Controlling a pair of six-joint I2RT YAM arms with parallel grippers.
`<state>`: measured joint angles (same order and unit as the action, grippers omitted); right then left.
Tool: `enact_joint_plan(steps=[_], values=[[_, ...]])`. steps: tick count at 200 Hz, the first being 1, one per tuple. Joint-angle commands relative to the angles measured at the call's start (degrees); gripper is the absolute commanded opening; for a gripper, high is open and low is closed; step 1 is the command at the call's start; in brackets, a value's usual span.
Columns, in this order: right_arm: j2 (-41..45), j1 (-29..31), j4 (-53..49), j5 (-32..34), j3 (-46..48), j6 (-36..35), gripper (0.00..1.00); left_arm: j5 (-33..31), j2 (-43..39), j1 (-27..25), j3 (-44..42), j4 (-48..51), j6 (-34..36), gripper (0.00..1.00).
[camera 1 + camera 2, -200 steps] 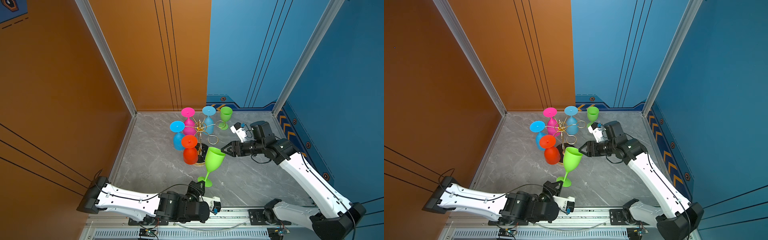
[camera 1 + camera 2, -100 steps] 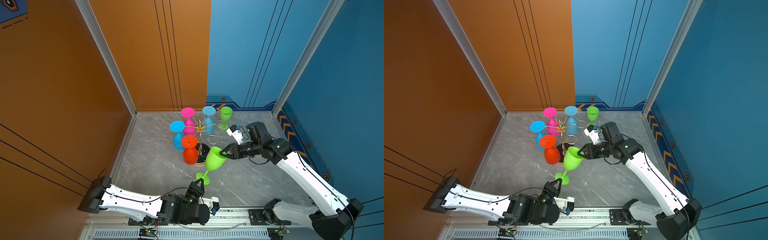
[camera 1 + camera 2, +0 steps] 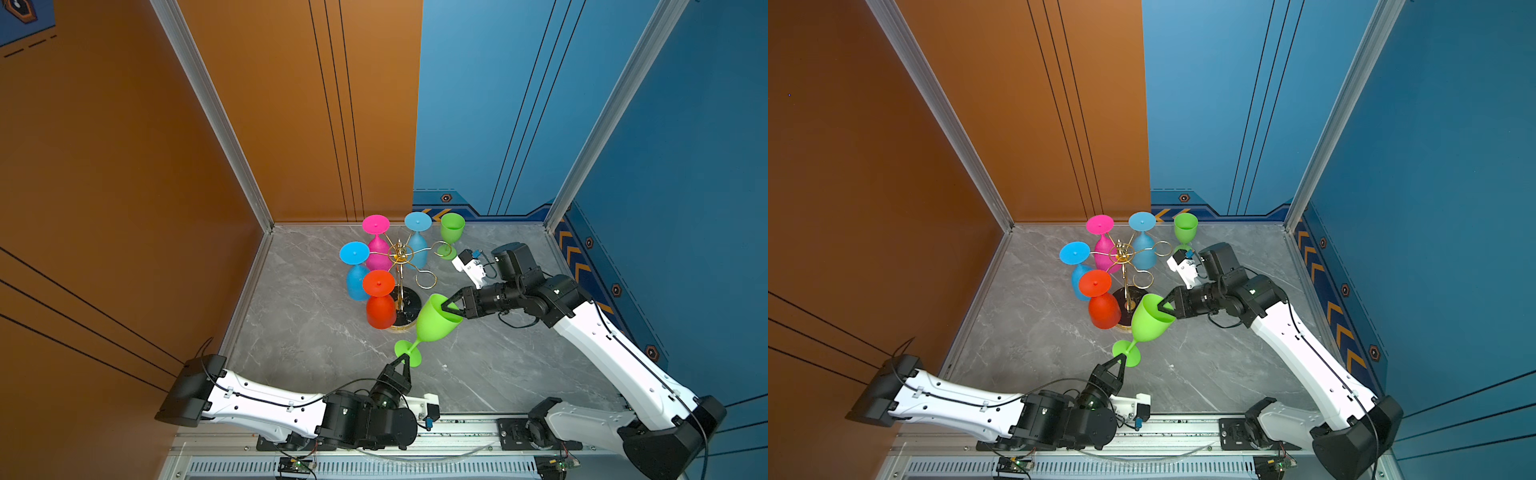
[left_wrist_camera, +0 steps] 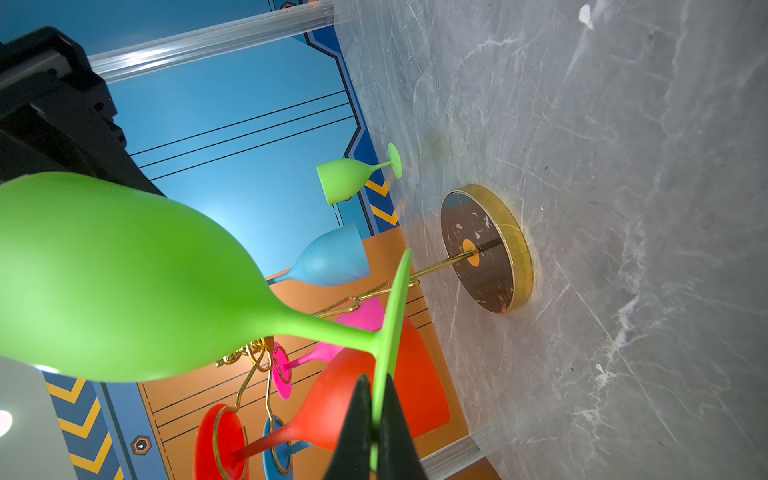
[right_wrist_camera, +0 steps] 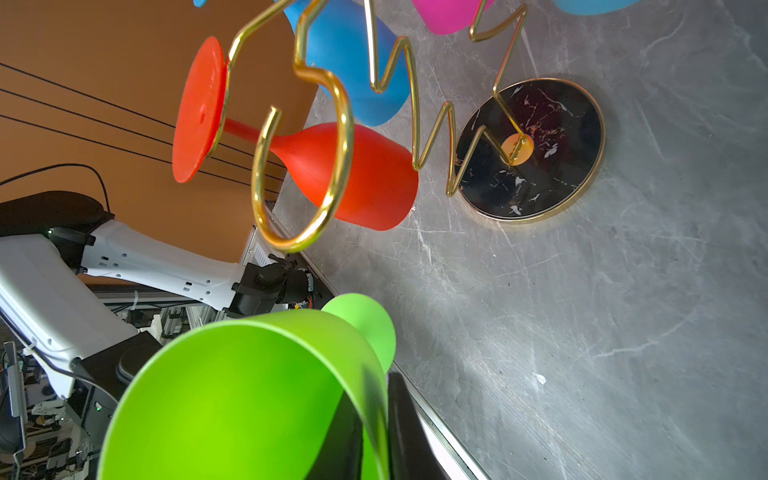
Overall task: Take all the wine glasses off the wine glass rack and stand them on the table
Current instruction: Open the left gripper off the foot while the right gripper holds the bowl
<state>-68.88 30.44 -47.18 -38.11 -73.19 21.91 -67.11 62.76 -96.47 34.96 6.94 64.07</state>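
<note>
counter (image 3: 498, 365): carries wine glass rack (image 3: 409, 305) | green wine glass (image 3: 434, 322): off the rack, tilted in air near its base; likely light, stiff, smooth plastic, best held at stem | right gripper (image 3: 448, 308): closing on bowl rim | left gripper (image 3: 405, 362): clamped on foot

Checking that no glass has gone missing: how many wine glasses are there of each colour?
Green wine glasses: 2
Blue wine glasses: 2
Pink wine glass: 1
Red wine glass: 1
Total: 6
</note>
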Motion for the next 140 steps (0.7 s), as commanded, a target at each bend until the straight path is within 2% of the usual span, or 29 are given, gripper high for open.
enact_joint_plan(steps=[1,28,52,68,73,110,140], values=[[0.07,0.41,-2.72,0.03,-1.67,-1.43,0.1,-2.43,-1.66,-0.66,-0.1,-3.46,-1.08,0.03],[0.34,0.41,-3.17,0.58,-2.15,-1.69,0.04,-2.76,-1.93,-0.67,0.02,-3.43,-3.01,0.08],[0.57,0.35,-3.61,1.05,-2.48,-1.77,0.01,-2.0,-1.81,-0.69,-0.08,-3.39,-5.23,0.19],[0.8,0.24,-4.0,1.62,-2.75,-1.9,0.0,-1.53,-1.51,-0.66,-0.24,-3.31,-6.33,0.33],[0.91,0.16,-4.18,1.92,-2.87,-2.09,0.0,-1.45,-1.36,-0.74,-0.2,-3.33,-8.71,0.38],[1.89,-1.27,-6.22,4.9,-3.45,-3.42,0.0,0.52,-0.98,-1.37,-0.37,-3.42,-13.03,0.64],[2.78,-3.32,-8.42,7.3,-4.09,-4.91,0.0,0.2,-1.9,-1.86,0.08,-3.32,-19.53,0.75]])
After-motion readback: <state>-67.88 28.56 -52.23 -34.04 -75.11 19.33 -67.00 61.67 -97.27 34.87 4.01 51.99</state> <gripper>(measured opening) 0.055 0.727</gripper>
